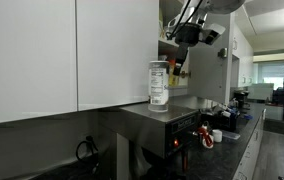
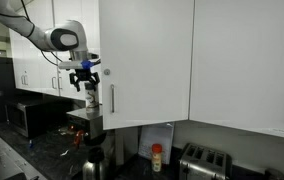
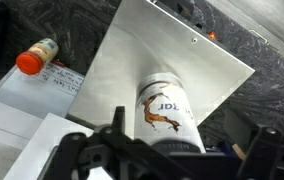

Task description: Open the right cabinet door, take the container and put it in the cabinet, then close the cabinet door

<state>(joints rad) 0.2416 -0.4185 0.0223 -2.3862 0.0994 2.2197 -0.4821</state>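
Note:
The container [image 1: 159, 83], a white jar with a pale lid and a label band, stands upright on a steel appliance top [image 1: 142, 112]. It also shows in an exterior view [image 2: 92, 98] and in the wrist view [image 3: 168, 105]. My gripper [image 1: 187, 38] [image 2: 85, 78] [image 3: 172, 160] hangs just above the jar's lid, its fingers spread wider than the jar and not touching it. The right cabinet door [image 2: 147, 60], with its silver handle [image 2: 112, 98], stands open, swung out from the panel beside it. Cabinet shelves with small red and yellow items [image 1: 174, 68] show behind the jar.
An orange-capped bottle [image 3: 37, 57] stands on the dark counter below. A toaster [image 2: 204, 160], a red-capped bottle [image 2: 157, 157] and a microwave [image 2: 32, 115] stand under the cabinets. Wide handleless white panels [image 1: 32, 50] run along the wall. Red items [image 1: 207, 135] sit on the counter.

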